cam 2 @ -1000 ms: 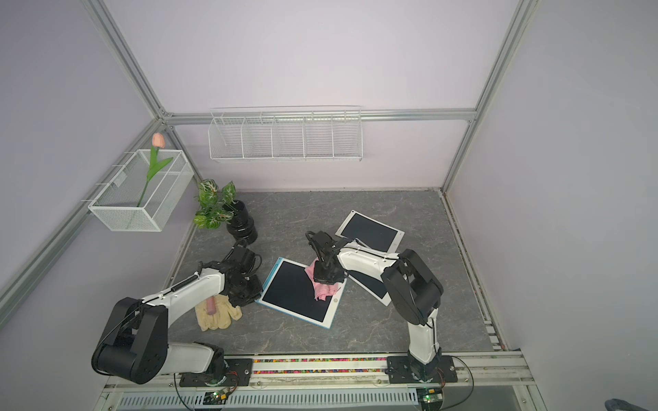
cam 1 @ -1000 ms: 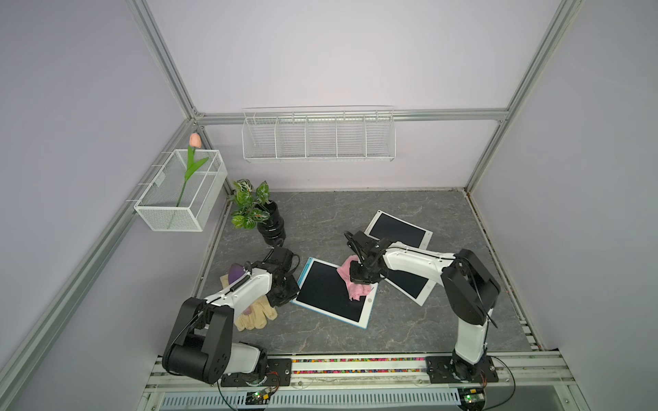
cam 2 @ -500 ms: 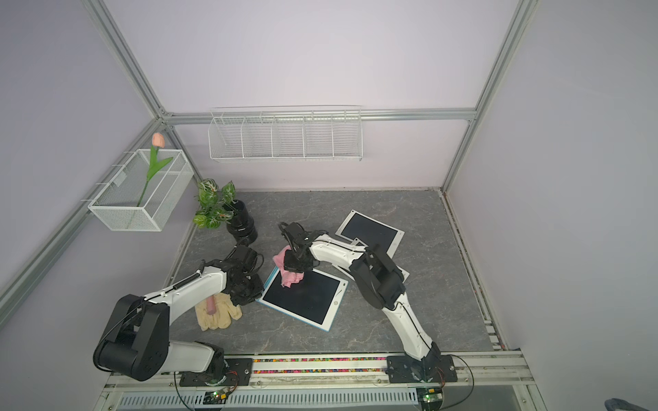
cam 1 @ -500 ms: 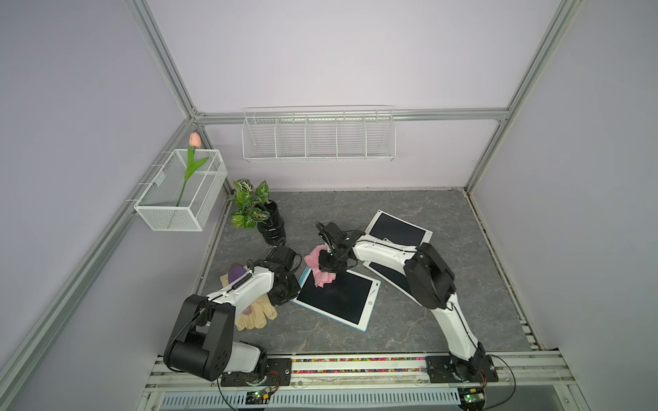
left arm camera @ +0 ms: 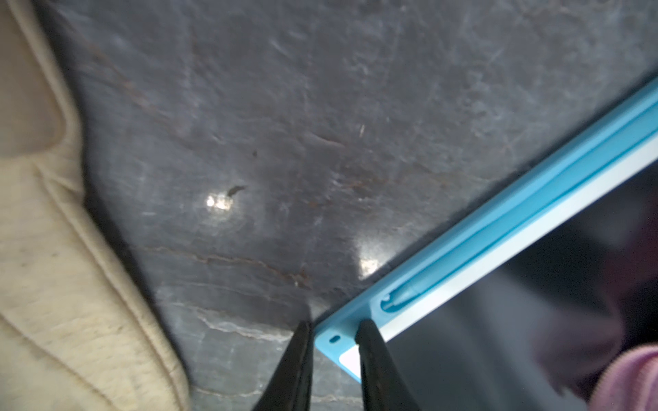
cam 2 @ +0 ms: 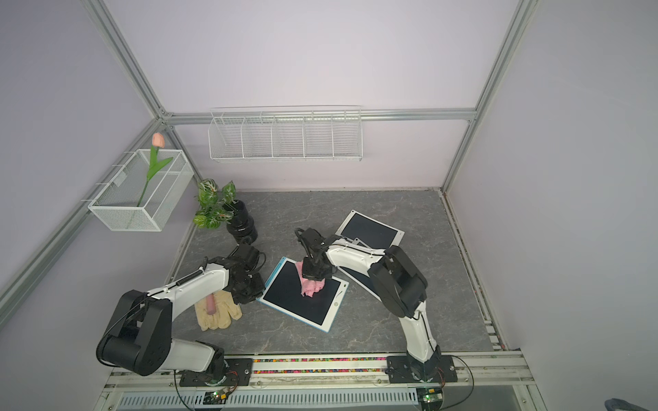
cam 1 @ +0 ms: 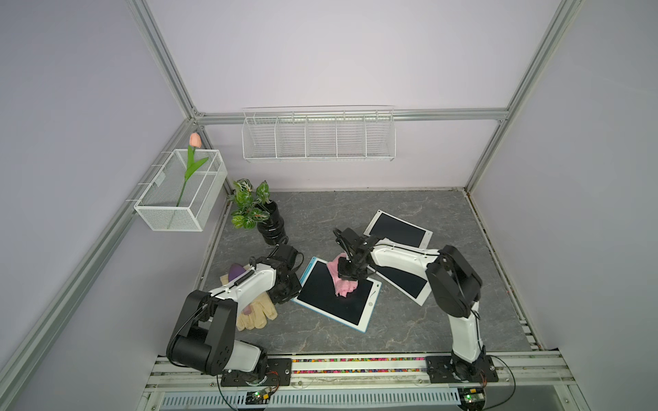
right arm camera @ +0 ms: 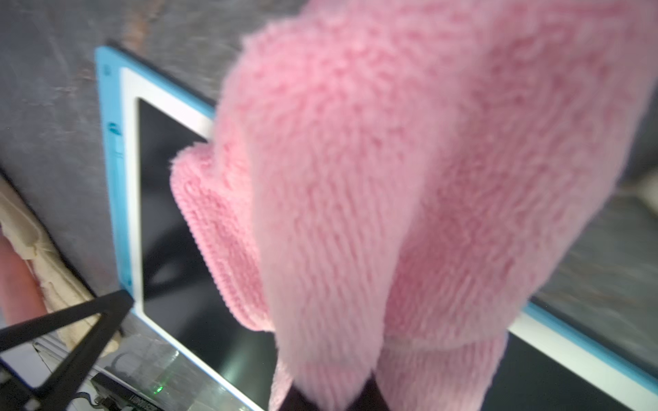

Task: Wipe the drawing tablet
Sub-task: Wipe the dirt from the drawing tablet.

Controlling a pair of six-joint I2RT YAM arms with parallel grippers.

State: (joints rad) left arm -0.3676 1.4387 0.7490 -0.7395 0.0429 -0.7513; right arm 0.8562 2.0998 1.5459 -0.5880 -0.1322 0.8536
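Note:
The drawing tablet (cam 1: 320,293) (cam 2: 286,295) has a black screen, white bezel and blue edge, and lies flat mid-table. My left gripper (cam 1: 290,295) (left arm camera: 334,329) pinches its near left corner, one finger on the blue edge (left arm camera: 498,227) and one on the outside. A fluffy pink cloth (cam 1: 343,284) (cam 2: 311,284) (right arm camera: 374,178) rests on the far part of the screen (right arm camera: 167,256). My right gripper (cam 1: 350,272) (right arm camera: 334,398) is shut on the cloth's top from above. The cloth hides most of its fingers.
Two more black-screen tablets (cam 1: 398,231) (cam 1: 404,283) lie right of the wiped one, under the right arm. Beige gloves (cam 1: 254,315) with a purple object (cam 1: 236,272) sit by the left arm. A potted plant (cam 1: 269,222) stands at the back left. Wire baskets hang on the walls.
The right gripper swept the pink cloth from the tablet's right side to its far left corner, then back to the middle. The left gripper stayed at the corner.

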